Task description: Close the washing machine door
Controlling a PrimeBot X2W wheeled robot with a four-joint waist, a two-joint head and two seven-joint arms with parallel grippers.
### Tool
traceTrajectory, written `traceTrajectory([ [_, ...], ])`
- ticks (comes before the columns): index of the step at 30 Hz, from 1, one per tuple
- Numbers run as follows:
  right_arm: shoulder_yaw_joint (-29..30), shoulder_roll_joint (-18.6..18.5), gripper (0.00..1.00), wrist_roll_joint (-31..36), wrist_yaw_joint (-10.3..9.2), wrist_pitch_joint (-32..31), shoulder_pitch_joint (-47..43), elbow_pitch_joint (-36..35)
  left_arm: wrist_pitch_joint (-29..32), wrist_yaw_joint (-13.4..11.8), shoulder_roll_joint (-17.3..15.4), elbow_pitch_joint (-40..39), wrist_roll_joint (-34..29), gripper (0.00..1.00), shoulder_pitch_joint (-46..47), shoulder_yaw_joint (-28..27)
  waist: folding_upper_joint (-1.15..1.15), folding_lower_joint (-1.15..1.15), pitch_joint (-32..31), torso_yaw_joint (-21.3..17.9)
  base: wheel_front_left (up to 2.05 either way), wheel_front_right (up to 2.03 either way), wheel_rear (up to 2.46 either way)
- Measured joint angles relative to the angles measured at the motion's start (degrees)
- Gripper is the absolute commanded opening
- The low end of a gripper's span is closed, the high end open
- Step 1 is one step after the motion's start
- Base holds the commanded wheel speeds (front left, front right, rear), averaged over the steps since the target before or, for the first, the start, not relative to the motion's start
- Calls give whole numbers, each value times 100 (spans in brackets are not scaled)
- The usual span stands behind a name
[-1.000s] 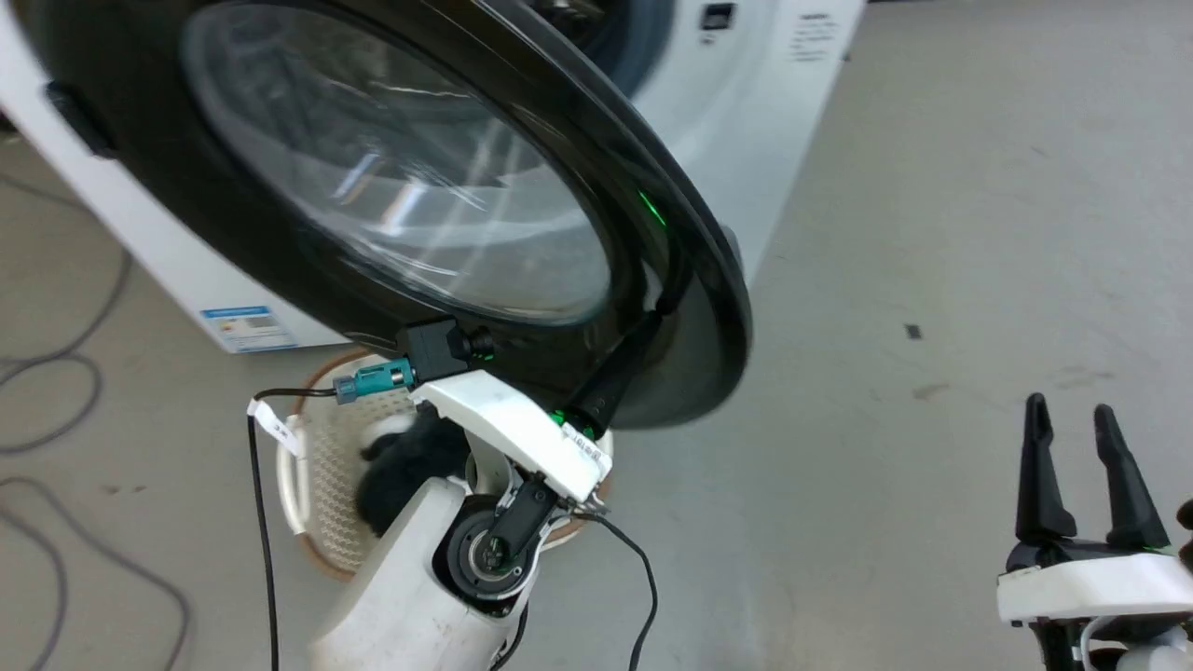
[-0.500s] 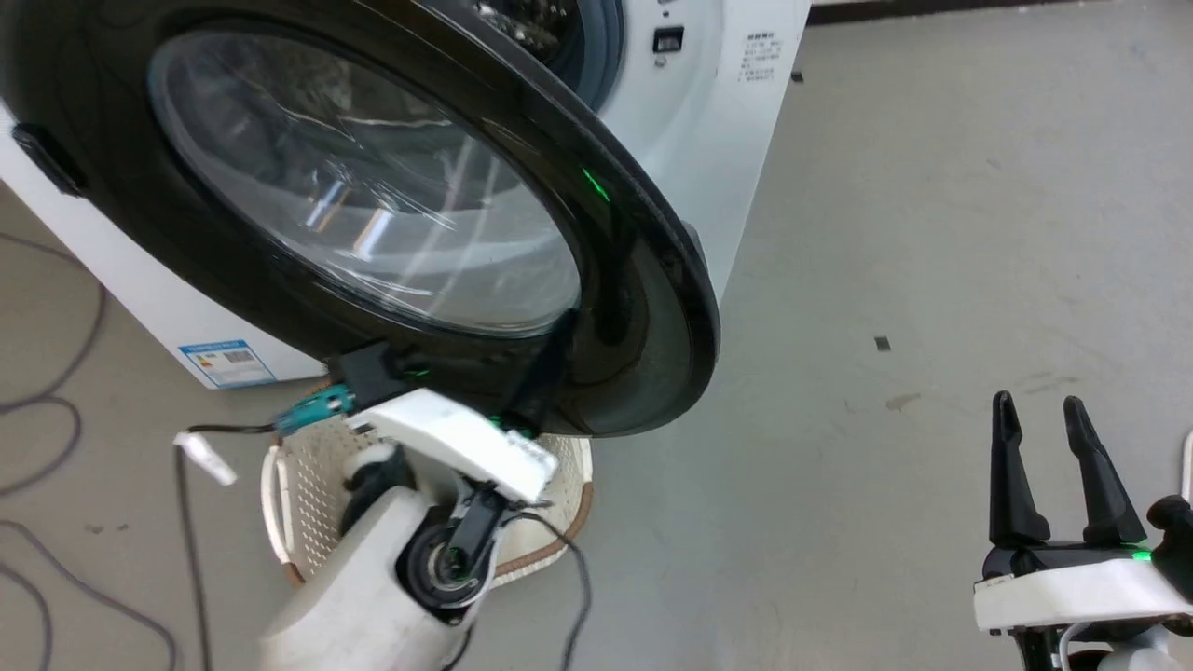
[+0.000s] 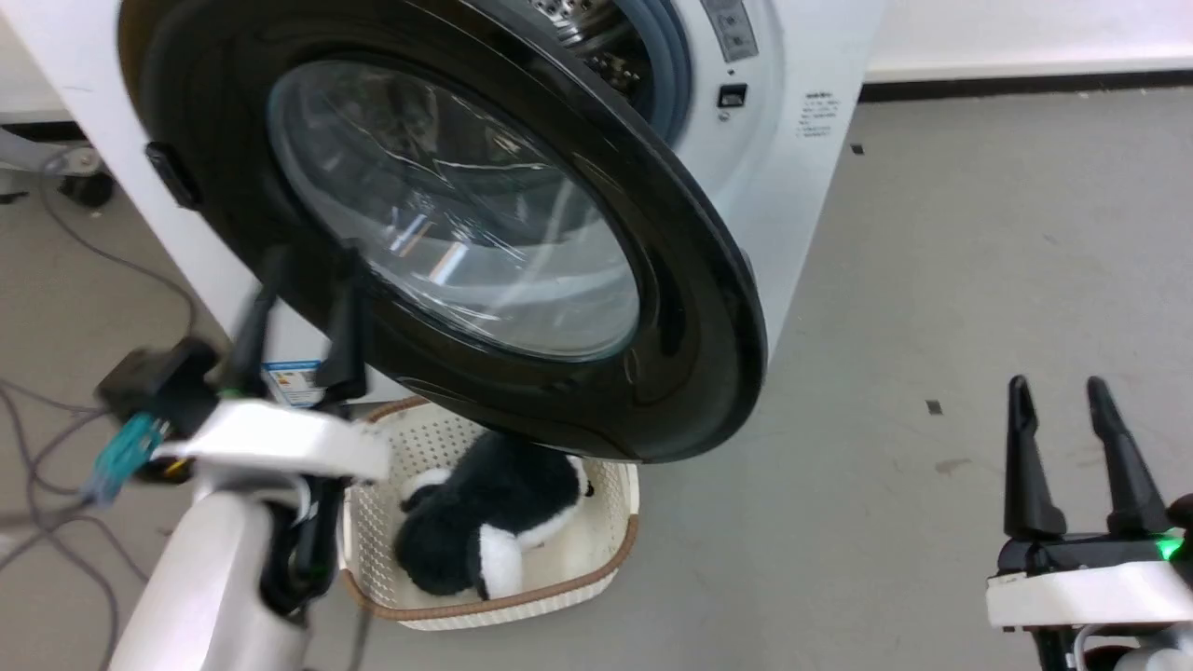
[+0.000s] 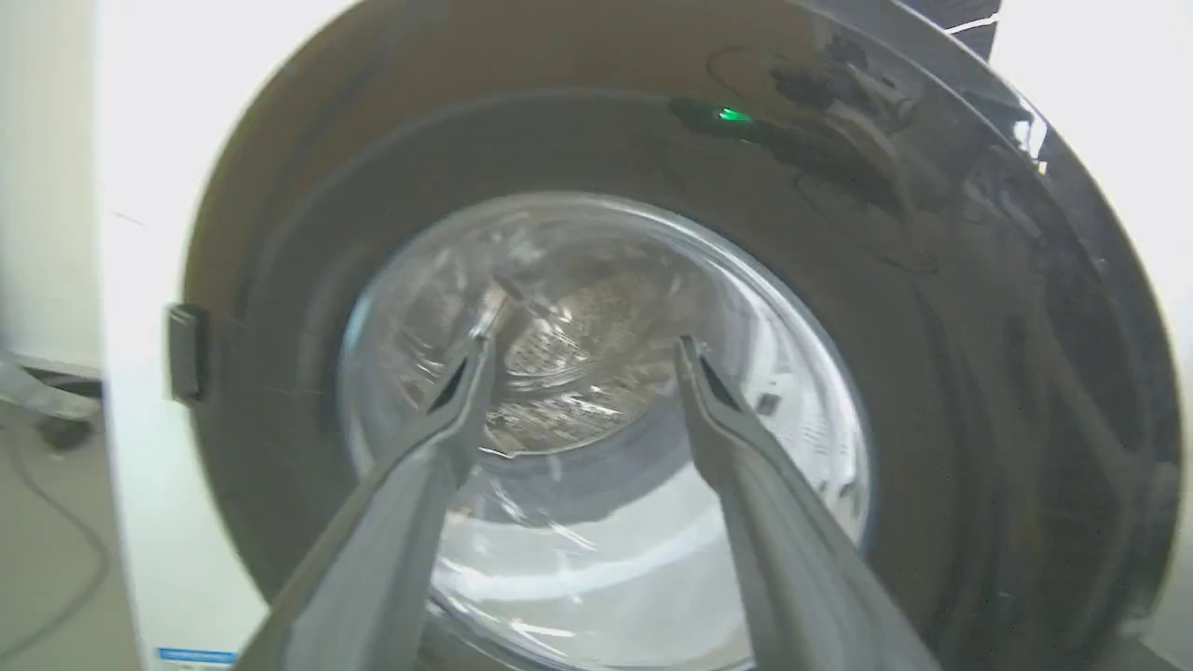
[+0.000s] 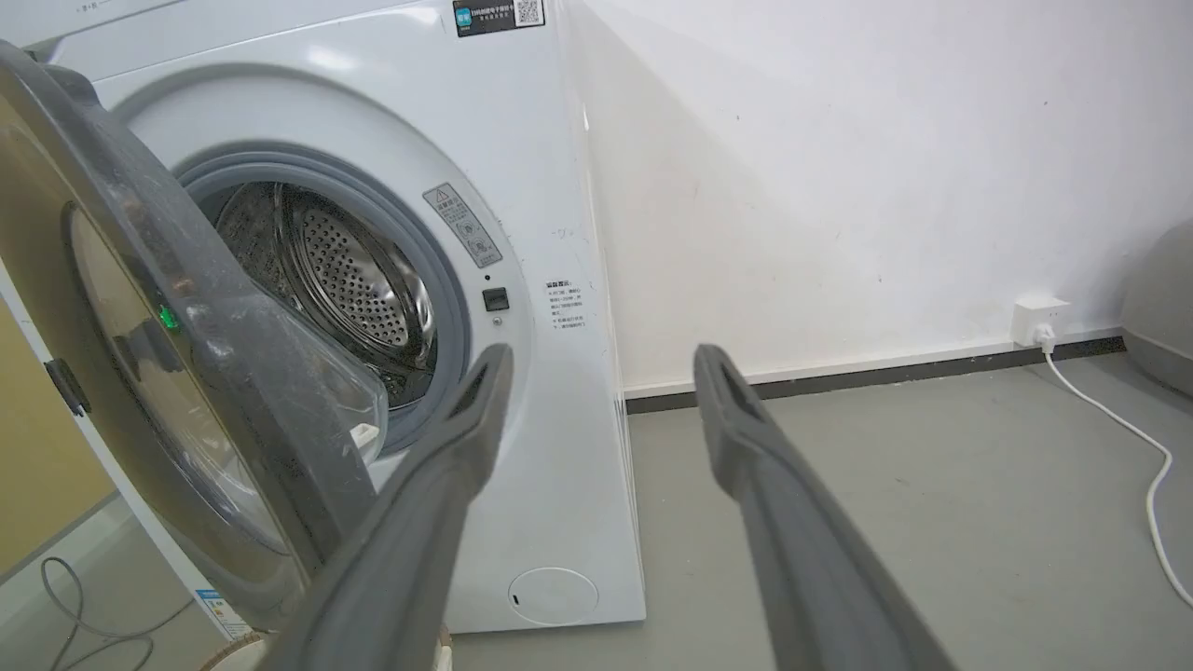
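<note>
I find the door (image 3: 690, 308) part-open, hinged at the left and swung out from the washer (image 3: 792, 186), with the drum visible past its free edge. My left gripper (image 3: 303, 289) is spread wide and empty before the door's outer face, low on the hinge side, though blur prevents me confirming contact; the right gripper (image 3: 1058, 387) sits open and idle, well apart. I judge the left gripper is drawing away from the door: next, the right gripper closes and comes to the door to push it.

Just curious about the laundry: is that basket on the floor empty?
No, a black-and-white plush toy lies inside the basket.
</note>
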State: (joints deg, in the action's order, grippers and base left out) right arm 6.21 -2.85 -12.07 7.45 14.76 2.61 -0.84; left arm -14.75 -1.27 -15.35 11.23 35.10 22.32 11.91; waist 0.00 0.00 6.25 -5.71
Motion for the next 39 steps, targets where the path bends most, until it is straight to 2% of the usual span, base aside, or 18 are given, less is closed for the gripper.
traceTrajectory([
  [3,20,-1,100,34,0,0,1,-130,0,-383,54,-580,-1055,100,-474,-445,0,0,-94,104,0,0,0],
  [6,16,-1,100,45,0,0,33,-256,0,-664,116,-996,-1759,100,-978,-736,0,0,-184,208,0,0,0],
  [10,22,-1,100,23,0,0,208,-443,0,-814,224,-1224,-2214,100,-1569,-922,0,0,-268,363,0,0,0],
  [14,-82,-2,100,-64,0,0,493,-647,0,-815,393,-1273,-2426,100,-1979,-953,0,0,-317,523,0,0,0],
  [15,-125,-2,49,-82,0,0,572,-715,0,-811,434,-1273,-2475,100,-2041,-944,0,0,-324,564,0,0,0],
  [16,-194,-2,31,-102,0,0,649,-787,0,-781,478,-1272,-2494,100,-2091,-953,0,0,-331,605,0,0,0],
  [17,-290,-4,5,-104,-1,1,717,-861,0,-759,532,-1271,-2495,100,-2124,-965,0,0,-335,645,0,0,0],
  [18,-425,-10,0,-103,-1,1,779,-937,0,-753,572,-1271,-2515,100,-2151,-981,0,0,-339,684,0,0,0],
  [25,-1582,-125,0,-288,-1,4,1181,-1372,0,-599,771,-1246,-2747,100,-2180,-1068,0,0,-307,898,0,0,0],
  [33,-3162,-842,0,-445,0,5,1359,-1221,0,-448,949,-1179,-2835,100,-2179,-1201,0,0,-240,1021,0,0,0],
  [39,-3947,-1328,0,-147,4,5,1370,-702,0,-359,1056,-1184,-2870,100,-2167,-1285,0,0,-125,1057,0,0,0],
])
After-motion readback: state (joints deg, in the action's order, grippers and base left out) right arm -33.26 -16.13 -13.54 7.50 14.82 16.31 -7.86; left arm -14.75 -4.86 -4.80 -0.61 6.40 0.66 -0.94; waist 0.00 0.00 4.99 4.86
